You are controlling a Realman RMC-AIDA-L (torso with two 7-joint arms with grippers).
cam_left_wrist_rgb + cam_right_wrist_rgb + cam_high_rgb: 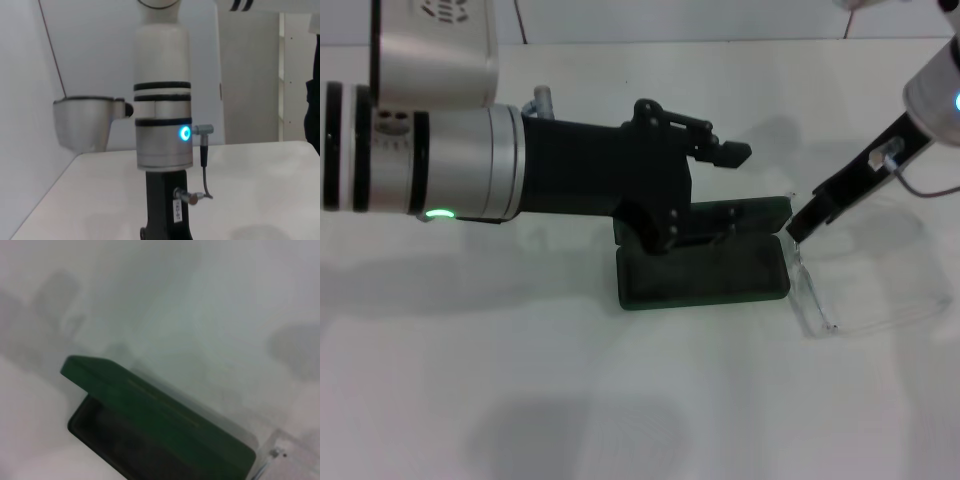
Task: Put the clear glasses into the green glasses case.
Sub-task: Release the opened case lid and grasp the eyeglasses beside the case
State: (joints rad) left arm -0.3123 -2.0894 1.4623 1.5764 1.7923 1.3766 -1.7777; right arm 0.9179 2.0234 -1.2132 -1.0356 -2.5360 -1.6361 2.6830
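**Right end effector at the glasses, case open beside them**

The case [705, 270] lies open at the middle of the white worktop [620, 400], its tray toward the near side and its lid [160, 412] raised along the far edge. The right wrist view shows the lid tilted up over a dark lining, with faint gold lettering across it.

The glasses [855, 290] lie on the worktop just right of the case, their left end touching or almost touching the case's right end. They are clear, so only their outline and glints show; a small corner of them also appears in the right wrist view, just beside the case's end.

The right end effector [798, 228] comes down from the far right on a slanted dark arm, and its tip sits at the far left corner of the glasses, right by the case's right end. Its fingers are apart; I cannot tell whether they grip the frame.

The left end effector [725, 190] reaches in from the left, above the case's far edge. Its upper finger [730, 152] juts right, well apart from the lower finger over the lid, with nothing between them.
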